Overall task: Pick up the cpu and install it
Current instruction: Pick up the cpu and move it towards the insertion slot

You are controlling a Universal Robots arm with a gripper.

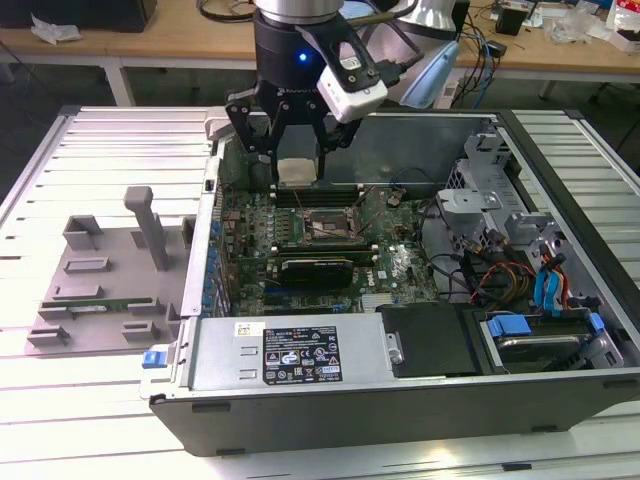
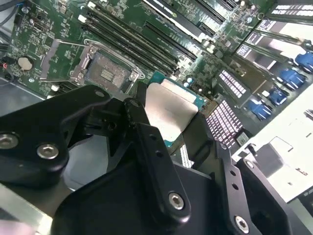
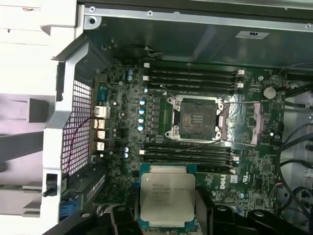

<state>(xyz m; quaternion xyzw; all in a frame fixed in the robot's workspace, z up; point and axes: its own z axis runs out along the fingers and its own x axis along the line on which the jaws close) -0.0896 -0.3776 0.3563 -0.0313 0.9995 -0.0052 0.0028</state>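
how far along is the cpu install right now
Pickup looks done: the claw is shut on the cpu, holding it over the motherboard. Not yet installed: the socket is open and empty, with the cpu apart from it.

The cpu (image 3: 166, 198) is a flat square chip with a dull silver metal top bearing faint print and a thin green rim showing along its edges. It is off every surface, clamped by two opposite edges between the fingers of the tool (image 1: 298, 165). In the exterior view it hangs as a pale square (image 1: 298, 172) over the board inside the open case. In both wrist views it sits above the memory slots, apart from the open socket (image 3: 195, 117).
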